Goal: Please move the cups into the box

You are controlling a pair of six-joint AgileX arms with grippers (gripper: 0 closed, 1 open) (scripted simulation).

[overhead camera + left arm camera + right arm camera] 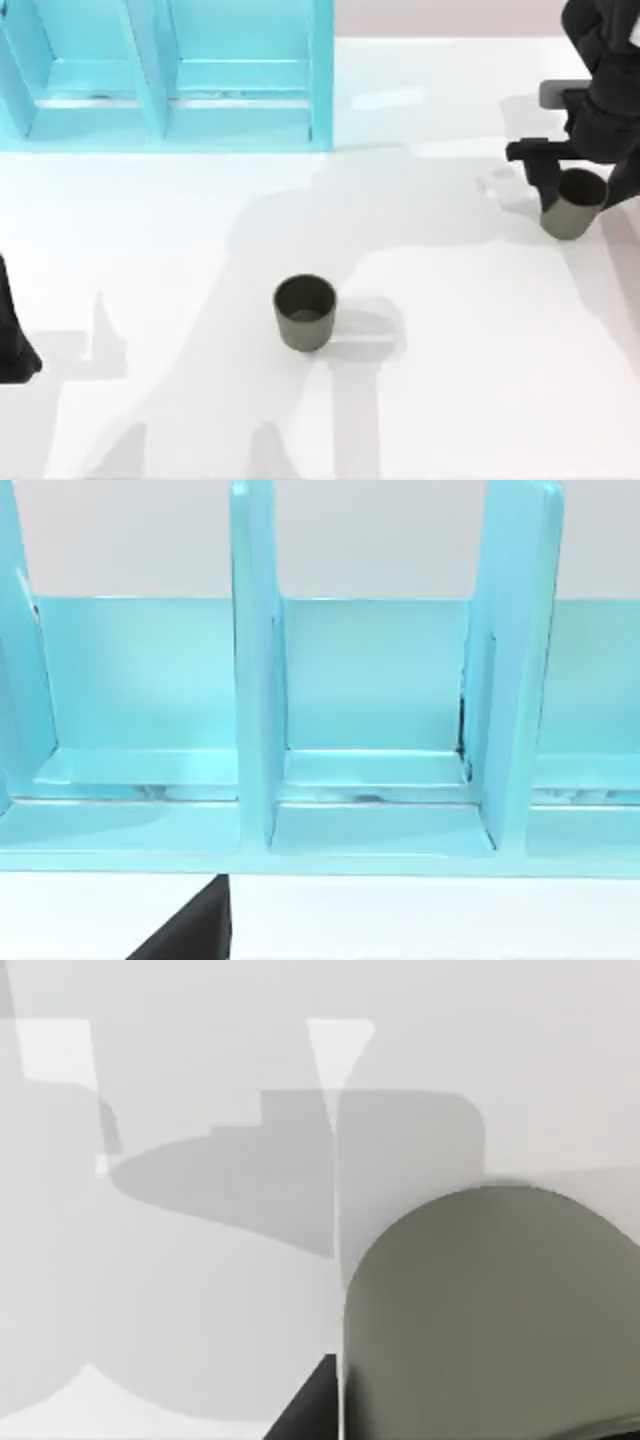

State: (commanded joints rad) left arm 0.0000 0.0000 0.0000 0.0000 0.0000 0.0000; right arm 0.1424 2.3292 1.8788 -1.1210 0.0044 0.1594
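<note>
A: Right gripper (pixel 556 172) is at the far cup (pixel 573 204), well to the right of the turquoise box (pixel 240 120) and nearer than its open front, one finger beside the rim.

B: Has it got hold?

A: Cannot tell; the cup looks tilted, perhaps lifted.

B: The other cup (pixel 305 312)?

A: Upright on the table (pixel 150 250), in front of the box. Left arm (pixel 15 340) waits in front of the box too, further left.
</note>
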